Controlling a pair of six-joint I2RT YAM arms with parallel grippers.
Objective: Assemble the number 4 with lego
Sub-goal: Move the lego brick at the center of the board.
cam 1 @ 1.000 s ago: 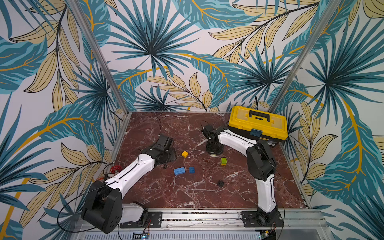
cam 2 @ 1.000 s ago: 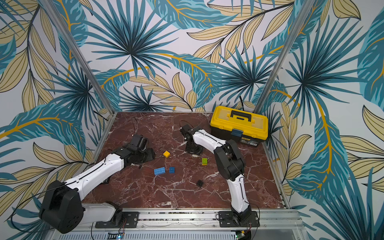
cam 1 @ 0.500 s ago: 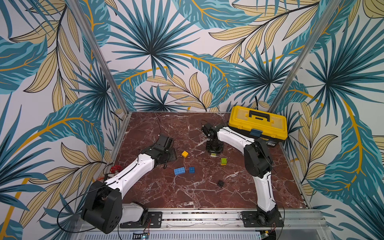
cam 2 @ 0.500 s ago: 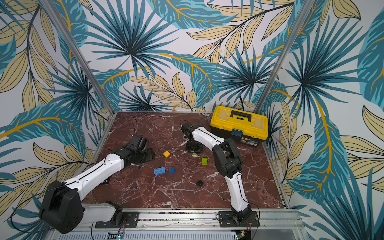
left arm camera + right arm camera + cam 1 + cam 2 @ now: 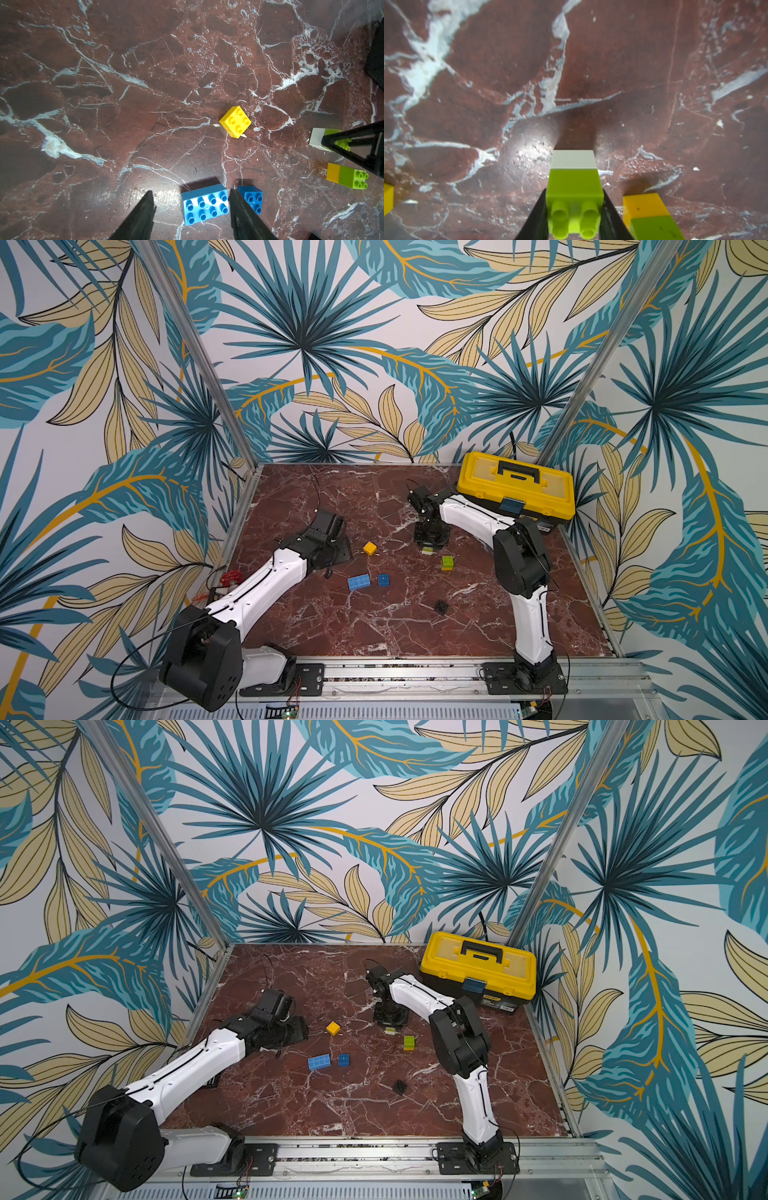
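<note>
My right gripper point(image 5: 574, 193) point(image 5: 431, 540) is shut on a lego stack point(image 5: 574, 182), lime green over white, pointing down at the marble, white end lowest. My left gripper point(image 5: 190, 191) point(image 5: 332, 545) is open and holds nothing. The light-blue long brick point(image 5: 204, 204) point(image 5: 358, 581) shows between its fingers in the left wrist view, but in both top views it lies apart from them. Loose on the table are a dark-blue brick point(image 5: 250, 198), a yellow brick point(image 5: 369, 548), a black brick point(image 5: 441, 606) and a green-on-yellow stack point(image 5: 447, 562). The number 4 is out of view.
A big yellow-and-black toolbox point(image 5: 515, 485) stands in the back right corner, just behind the right arm. Aluminium posts and patterned walls close off three sides, and a metal rail point(image 5: 395, 672) runs along the front edge.
The right arm's elbow swayed slightly and came back; its gripper stays shut on the green-and-white stack. The left arm has shifted slightly and the loose bricks have not moved.
</note>
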